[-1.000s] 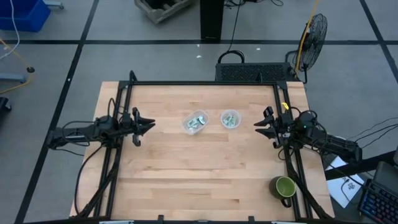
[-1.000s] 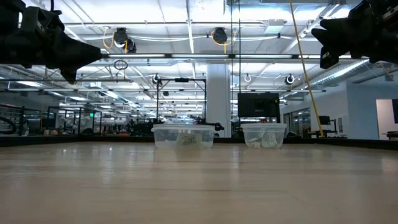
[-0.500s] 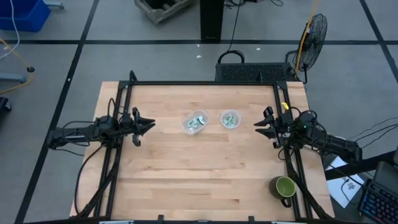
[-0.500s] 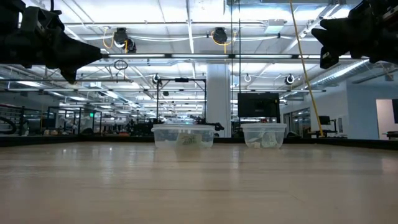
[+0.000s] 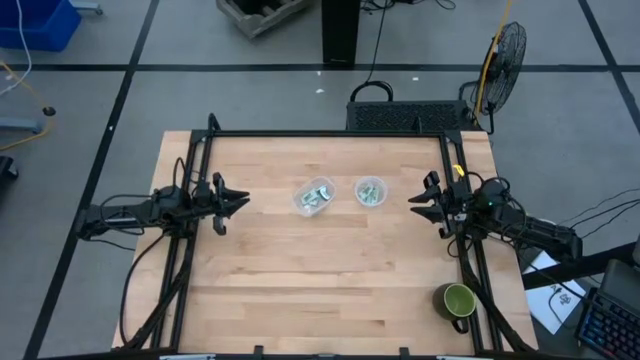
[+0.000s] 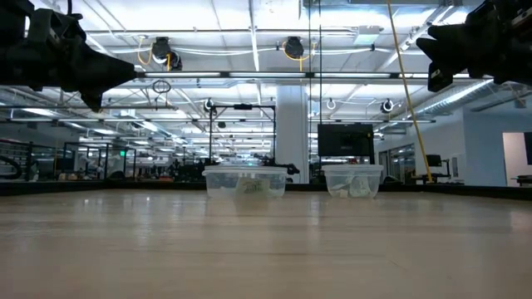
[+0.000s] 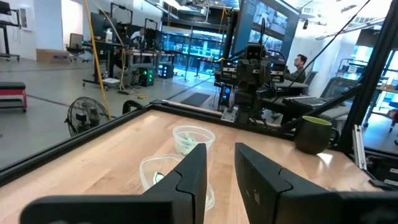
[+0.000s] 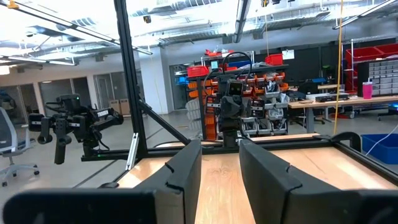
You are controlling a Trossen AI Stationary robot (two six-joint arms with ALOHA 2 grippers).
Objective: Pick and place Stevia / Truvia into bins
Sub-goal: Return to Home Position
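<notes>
Two clear plastic cups stand upright near the table's middle: the left cup (image 5: 314, 196) and the right cup (image 5: 370, 190), each with pale green and white sachets inside. They also show in the low view (image 6: 244, 180) (image 6: 352, 179) and the left wrist view (image 7: 193, 137). My left gripper (image 5: 240, 202) hovers above the table's left side, open and empty, pointing at the cups. My right gripper (image 5: 415, 203) hovers at the right side, open and empty. No loose sachet shows on the table.
A green mug (image 5: 458, 302) stands at the table's near right corner. A black frame rail (image 5: 330, 134) runs along the table's far edge and down both sides. Bare wood lies between the cups and the near edge.
</notes>
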